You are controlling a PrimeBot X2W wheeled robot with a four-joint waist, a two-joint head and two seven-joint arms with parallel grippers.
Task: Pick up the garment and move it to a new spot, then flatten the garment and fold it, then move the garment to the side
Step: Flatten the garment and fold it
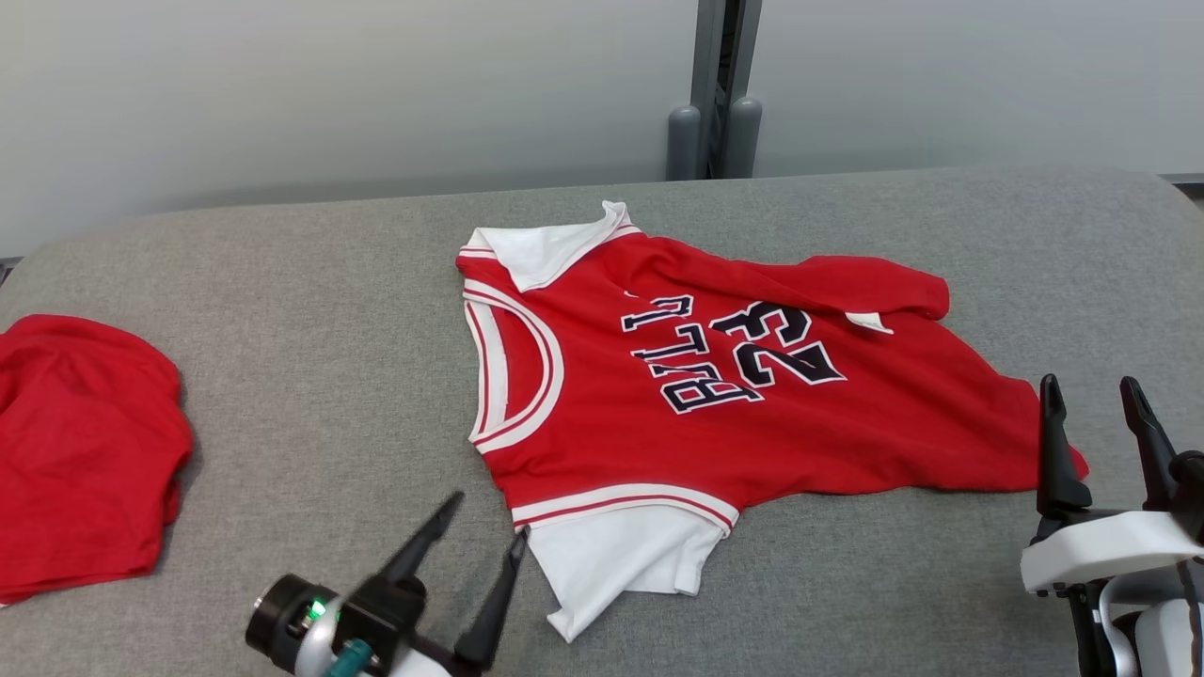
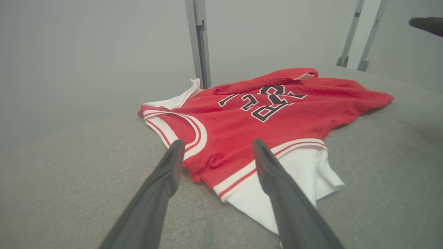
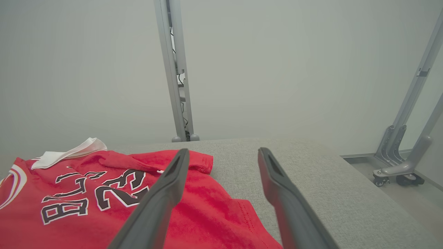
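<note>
The garment is a red jersey with white sleeves and dark lettering, lying spread on the grey cushion with its neck toward the left; its far edge is folded over. It also appears in the left wrist view and the right wrist view. My left gripper is open at the lower left, its tips just short of the near white sleeve. In its own view the left gripper points at the jersey's near shoulder. My right gripper is open at the jersey's right hem corner, shown also as.
A second red cloth lies at the cushion's left edge. The grey cushion has bare room left of the jersey and in front of it. A metal post rises behind the cushion; frame legs with castors stand off its right end.
</note>
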